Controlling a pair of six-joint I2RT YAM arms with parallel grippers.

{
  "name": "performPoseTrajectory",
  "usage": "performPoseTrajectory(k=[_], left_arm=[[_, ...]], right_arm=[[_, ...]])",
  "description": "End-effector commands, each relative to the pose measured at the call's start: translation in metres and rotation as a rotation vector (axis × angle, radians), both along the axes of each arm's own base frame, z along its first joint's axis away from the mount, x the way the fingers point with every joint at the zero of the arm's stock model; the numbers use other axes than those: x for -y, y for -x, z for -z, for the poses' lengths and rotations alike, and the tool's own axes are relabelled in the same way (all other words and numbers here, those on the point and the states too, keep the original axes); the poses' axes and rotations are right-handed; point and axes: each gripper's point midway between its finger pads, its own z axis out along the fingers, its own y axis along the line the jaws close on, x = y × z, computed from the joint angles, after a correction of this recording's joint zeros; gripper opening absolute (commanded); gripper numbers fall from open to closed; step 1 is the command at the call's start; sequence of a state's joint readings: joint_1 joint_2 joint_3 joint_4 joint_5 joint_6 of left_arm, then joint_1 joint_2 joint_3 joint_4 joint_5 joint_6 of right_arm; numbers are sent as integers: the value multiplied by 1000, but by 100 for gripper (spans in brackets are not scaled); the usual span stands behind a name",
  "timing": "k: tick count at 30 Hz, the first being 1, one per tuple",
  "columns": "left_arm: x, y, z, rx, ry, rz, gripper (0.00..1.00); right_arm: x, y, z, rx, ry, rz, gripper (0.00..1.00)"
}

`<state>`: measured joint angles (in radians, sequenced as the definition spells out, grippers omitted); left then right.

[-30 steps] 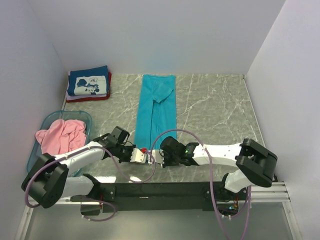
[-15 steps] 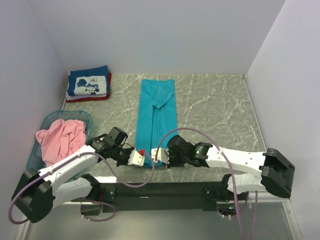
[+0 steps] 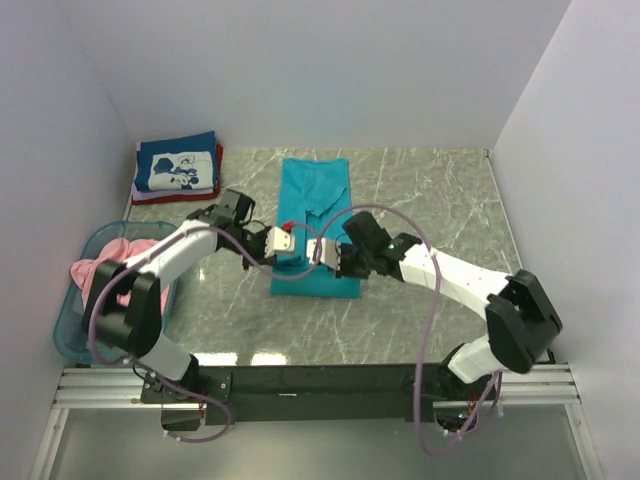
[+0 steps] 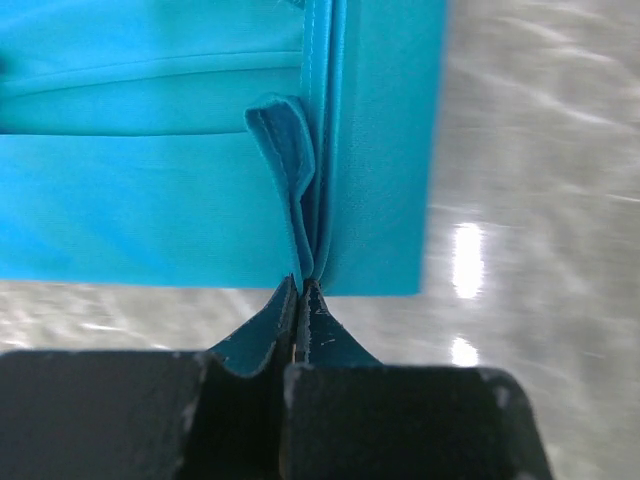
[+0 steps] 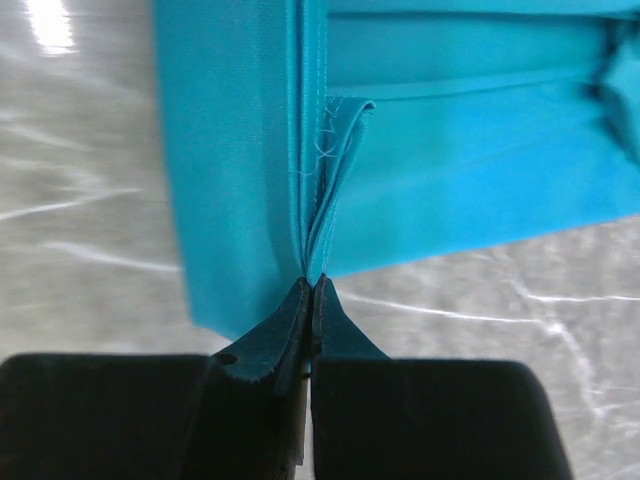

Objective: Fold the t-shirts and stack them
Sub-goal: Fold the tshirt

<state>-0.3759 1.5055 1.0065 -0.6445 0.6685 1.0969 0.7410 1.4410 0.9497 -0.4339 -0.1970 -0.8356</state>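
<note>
The teal t-shirt [image 3: 312, 278] lies as a long strip in the middle of the table, with its near end raised and doubled back over itself. My left gripper [image 3: 284, 239] is shut on the left corner of that raised hem. My right gripper [image 3: 323, 251] is shut on the right corner. In the left wrist view my left gripper [image 4: 302, 284] pinches bunched teal cloth [image 4: 150, 200]. The right wrist view shows the same pinch by my right gripper [image 5: 312, 282] on the teal t-shirt [image 5: 480, 170]. A folded navy t-shirt [image 3: 178, 167] with white print lies on a red one [image 3: 216, 190] at the back left. The pink t-shirt [image 3: 112, 276] lies crumpled in the basket.
A translucent light-blue plastic basket [image 3: 68, 330] stands at the left edge of the table. White walls close in the left, far and right sides. Grey marble tabletop [image 3: 430, 200] shows right of the teal shirt.
Both grippers have moved from the table's near edge toward the far side, carrying the teal shirt's near hem up and over. The shirt's visible length is now shorter.
</note>
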Motion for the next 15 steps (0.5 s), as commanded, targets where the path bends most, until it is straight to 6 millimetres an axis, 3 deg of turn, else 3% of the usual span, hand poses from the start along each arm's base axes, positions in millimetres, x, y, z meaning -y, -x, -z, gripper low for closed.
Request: performPoseTrajectory(k=[1, 9, 11, 15], left_arm=[[8, -37, -14, 58, 60, 25, 0], [8, -107, -3, 95, 60, -22, 0], [8, -118, -2, 104, 63, -29, 0], [6, -144, 4, 113, 71, -56, 0]], right_arm=[[-7, -37, -16, 76, -14, -53, 0], [-3, -113, -9, 119, 0, -22, 0], [-3, -123, 2, 102, 10, -18, 0], [-5, -148, 3, 122, 11, -6, 0]])
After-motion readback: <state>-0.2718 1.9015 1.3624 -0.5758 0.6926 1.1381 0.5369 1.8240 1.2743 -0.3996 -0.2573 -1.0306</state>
